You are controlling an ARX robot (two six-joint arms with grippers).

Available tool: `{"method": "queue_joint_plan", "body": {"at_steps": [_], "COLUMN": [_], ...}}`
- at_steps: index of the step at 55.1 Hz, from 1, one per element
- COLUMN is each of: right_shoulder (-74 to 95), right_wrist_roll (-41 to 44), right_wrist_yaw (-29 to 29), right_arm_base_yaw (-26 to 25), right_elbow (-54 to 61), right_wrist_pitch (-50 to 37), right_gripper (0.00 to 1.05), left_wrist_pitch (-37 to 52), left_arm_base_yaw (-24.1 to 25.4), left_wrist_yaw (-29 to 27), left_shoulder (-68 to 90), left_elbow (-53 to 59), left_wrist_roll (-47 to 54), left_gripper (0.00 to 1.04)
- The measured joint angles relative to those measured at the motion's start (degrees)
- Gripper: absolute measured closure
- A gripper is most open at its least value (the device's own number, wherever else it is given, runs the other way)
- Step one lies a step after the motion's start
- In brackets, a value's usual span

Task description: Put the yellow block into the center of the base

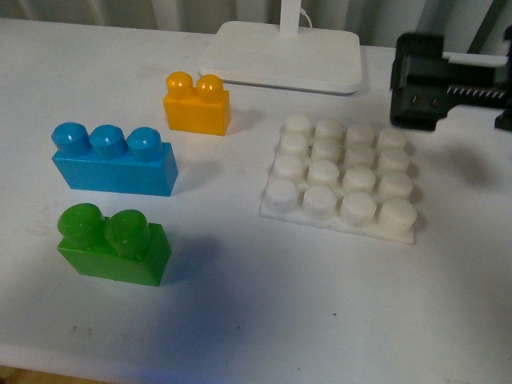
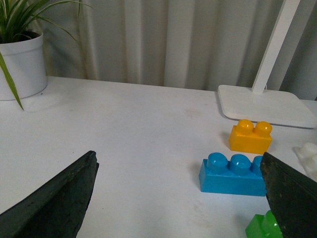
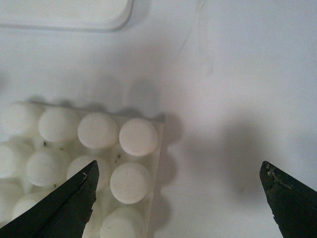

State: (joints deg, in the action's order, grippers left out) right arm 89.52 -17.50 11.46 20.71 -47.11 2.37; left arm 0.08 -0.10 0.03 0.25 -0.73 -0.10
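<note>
Green plastic, a two-stud toy brick point(image 1: 112, 244) lies well to the left of the flat white square plastic base plate point(image 1: 272, 210), off its near-left corner. The plate carries a four-by-four grid of round studs. A blue three-stud plastic brick point(image 1: 112, 160) also sits well left of the base plate, about level with its middle rows. The small yellow-orange plastic block point(image 1: 197, 102), with two rounded studs on top, stands upright on the table left of the base plate's far-left corner. It is apart from the plate but nearer to it than the other two bricks. Nothing holds it and every stud of the base plate is bare, so I judge that the insertion has not begun. A smooth white lamp foot point(image 1: 280, 56) rests just beyond the base plate's far edge.

The left gripper point(image 2: 177, 158) shows only in its own wrist camera. It hangs above the table, farther from the base plate than the bricks are, with its fingers spread wide and empty. It faces the blue brick and the yellow-orange plastic block, probably because that arm has the shorter reach to the block. The right gripper point(image 3: 177, 171) is moving in the air just off the base plate's far-right corner, its fingers likewise wide apart with nothing between them. It is clear of the centre studs.
</note>
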Motion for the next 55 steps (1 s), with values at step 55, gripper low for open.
{"method": "queue_joint_plan", "body": {"at_steps": [55], "right_shoulder": [-55.87], "right_wrist_roll": [15.32], "right_wrist_yaw": [-19.69], "right_arm_base_yaw": [-29.42], "right_elbow": [31.36], "right_wrist_pitch": [-20.17], "right_gripper": [0.35], "left_wrist_pitch": [0.00], "left_arm_base_yaw": [0.00], "left_wrist_yaw": [-0.04], "left_shoulder": [0.00], "left_elbow": [-0.02], "left_wrist_roll": [0.00], "left_gripper": [0.06]}}
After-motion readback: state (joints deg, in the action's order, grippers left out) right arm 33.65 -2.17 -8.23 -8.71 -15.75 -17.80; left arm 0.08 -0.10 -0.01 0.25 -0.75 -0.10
